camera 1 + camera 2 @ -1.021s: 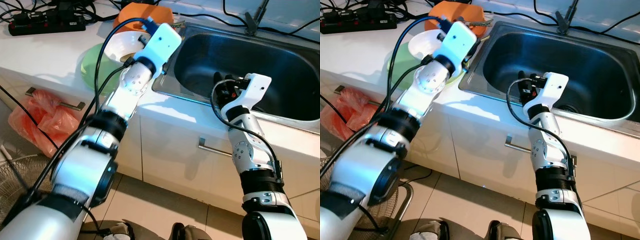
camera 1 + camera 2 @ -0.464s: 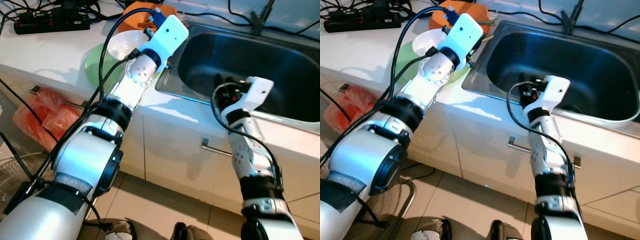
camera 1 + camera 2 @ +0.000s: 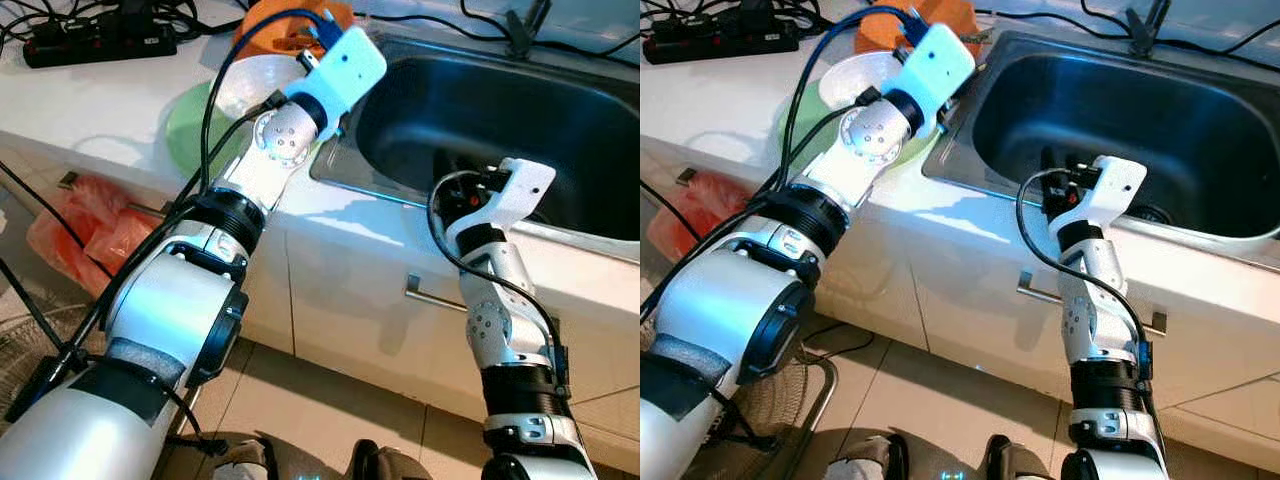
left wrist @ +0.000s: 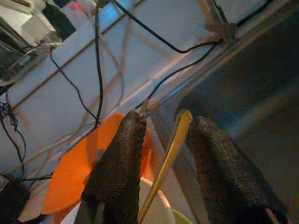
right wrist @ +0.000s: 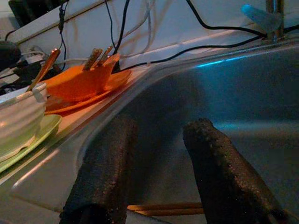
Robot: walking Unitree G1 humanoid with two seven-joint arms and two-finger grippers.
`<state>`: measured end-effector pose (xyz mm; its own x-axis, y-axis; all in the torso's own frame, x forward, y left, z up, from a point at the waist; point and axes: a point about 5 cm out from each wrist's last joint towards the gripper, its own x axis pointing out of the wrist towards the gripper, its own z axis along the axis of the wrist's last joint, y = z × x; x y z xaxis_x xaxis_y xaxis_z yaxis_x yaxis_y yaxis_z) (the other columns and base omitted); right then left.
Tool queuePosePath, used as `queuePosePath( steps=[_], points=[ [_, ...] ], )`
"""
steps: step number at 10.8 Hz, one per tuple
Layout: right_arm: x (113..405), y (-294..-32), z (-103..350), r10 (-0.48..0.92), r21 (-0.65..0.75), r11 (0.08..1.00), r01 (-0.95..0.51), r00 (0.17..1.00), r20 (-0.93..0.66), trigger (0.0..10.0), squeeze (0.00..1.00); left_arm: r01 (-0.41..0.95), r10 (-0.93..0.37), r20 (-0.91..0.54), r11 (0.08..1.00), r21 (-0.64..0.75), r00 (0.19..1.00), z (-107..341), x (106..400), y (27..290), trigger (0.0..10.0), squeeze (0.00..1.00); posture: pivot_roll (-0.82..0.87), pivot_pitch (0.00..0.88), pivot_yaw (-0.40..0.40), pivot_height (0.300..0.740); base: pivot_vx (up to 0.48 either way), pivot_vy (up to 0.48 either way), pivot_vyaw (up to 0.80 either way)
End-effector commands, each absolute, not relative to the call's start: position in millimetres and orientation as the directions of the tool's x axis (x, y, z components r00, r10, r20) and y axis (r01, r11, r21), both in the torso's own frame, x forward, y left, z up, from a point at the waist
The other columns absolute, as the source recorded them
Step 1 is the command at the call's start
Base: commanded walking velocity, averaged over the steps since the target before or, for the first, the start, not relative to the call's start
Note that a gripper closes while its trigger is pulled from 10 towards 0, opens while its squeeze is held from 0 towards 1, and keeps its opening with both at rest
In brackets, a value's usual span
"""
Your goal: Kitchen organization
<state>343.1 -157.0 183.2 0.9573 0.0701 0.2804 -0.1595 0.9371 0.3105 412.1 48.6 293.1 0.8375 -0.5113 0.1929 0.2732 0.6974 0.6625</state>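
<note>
A white bowl point(image 3: 240, 92) sits on a green plate point(image 3: 188, 122) on the counter, just left of the steel sink point(image 3: 560, 110). A golden spoon point(image 4: 170, 151) stands in the bowl. My left gripper point(image 4: 166, 123) is above the bowl, open, with the spoon's handle between its fingers, close to one finger point(image 4: 212, 163). My right gripper point(image 5: 159, 128) is low inside the sink, open and holding nothing. Thin wooden chopsticks point(image 5: 163, 207) lie on the sink floor just under its fingertips.
An orange dish point(image 5: 79, 81) with utensils stands behind the bowl. A black power strip point(image 3: 90, 45) and cables lie at the back of the counter. A tap point(image 5: 271, 14) rises behind the sink. A red plastic bag point(image 3: 75, 240) hangs below the counter.
My left gripper has moved a little further back over the bowl. The right gripper has stayed in the sink. The camera has shifted slightly.
</note>
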Motion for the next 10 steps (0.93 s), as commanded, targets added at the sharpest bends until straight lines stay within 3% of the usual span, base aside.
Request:
queuePosePath(
  steps=[1,7,10],
  points=[
    [342,-160,183,0.063,0.313,0.938,-0.148,0.962,0.266,10.0,0.00,0.281,-0.532,0.174,0.664,0.693,0.829,301,412,46,10.0,0.00,-0.03,0.210,0.016,0.740,0.000,0.000,0.00],
    [346,-158,218,0.091,0.282,0.939,-0.195,0.935,0.342,10.0,0.00,0.275,-0.496,0.109,0.637,0.720,0.862,296,416,53,10.0,0.00,-0.05,0.253,0.005,0.740,0.000,0.000,0.00],
    [340,-159,221,0.089,0.283,0.939,-0.196,0.933,0.349,10.0,0.00,0.200,-0.467,0.155,0.624,0.755,0.870,306,416,50,10.0,0.00,-0.06,0.264,0.005,0.740,0.000,0.000,0.00]
  ],
)
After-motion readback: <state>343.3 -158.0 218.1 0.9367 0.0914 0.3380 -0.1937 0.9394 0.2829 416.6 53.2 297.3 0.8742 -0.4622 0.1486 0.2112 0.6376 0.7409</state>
